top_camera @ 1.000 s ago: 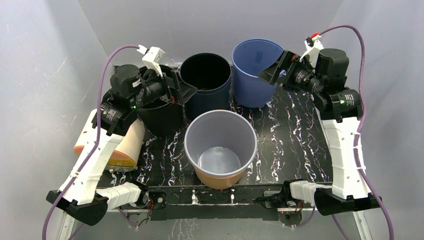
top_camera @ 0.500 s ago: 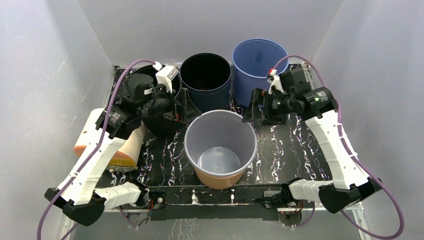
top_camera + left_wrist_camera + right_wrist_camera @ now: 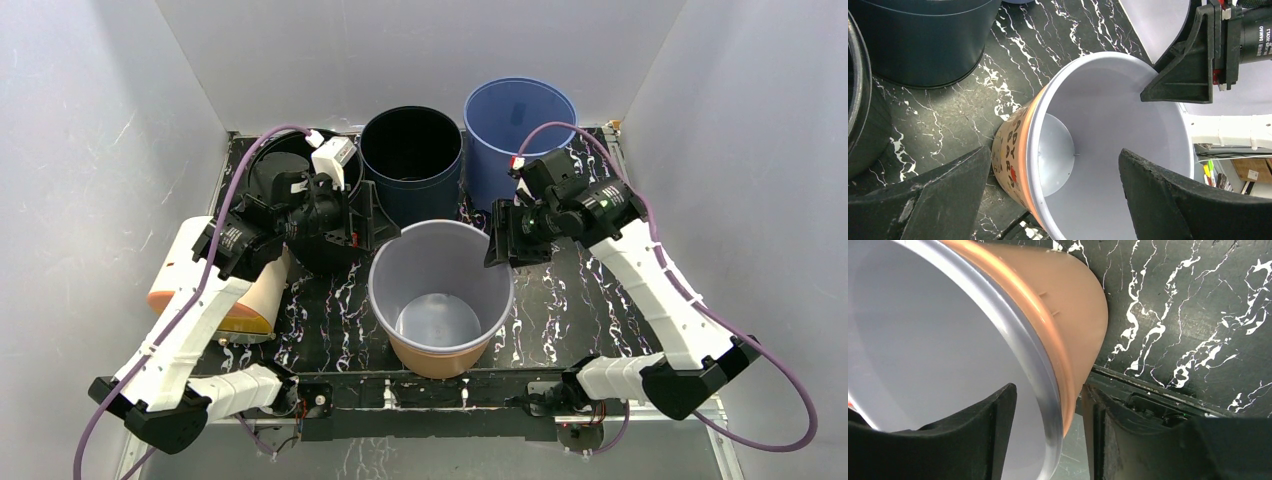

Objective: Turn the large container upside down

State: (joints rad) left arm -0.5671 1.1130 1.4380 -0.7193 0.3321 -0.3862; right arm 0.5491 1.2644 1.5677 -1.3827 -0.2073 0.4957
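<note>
- A cream tub (image 3: 255, 290) lies on its side at the left edge of the black marbled table (image 3: 580, 290), partly under the left arm.
- A black bucket (image 3: 325, 255) stands upright just behind it, with the left arm's wrist over its mouth.
- The left gripper (image 3: 368, 215) (image 3: 1054, 155) hangs by the far-left part of the large container's rim. Its fingers (image 3: 923, 200) are spread wide and hold nothing. In the left wrist view one finger sits outside the orange wall and the other over the pale inside. I cannot tell whether either touches the rim.
- A dark navy bucket (image 3: 412, 150) stands upright at the back, just behind the large container.
- The large container (image 3: 440, 270) (image 3: 1098, 115) (image 3: 1058, 315) stands upright in the middle of the table near the front edge, mouth up. It is orange outside and pale lavender inside.
- The right gripper (image 3: 500, 235) (image 3: 1048, 440) straddles the container's far-right rim. One finger (image 3: 973, 435) is inside and the other is outside against the orange wall. The jaws are parted, with a gap on each side of the rim, not clamped.
- A blue bucket (image 3: 515, 125) stands upright at the back right, beside the navy one.
</note>
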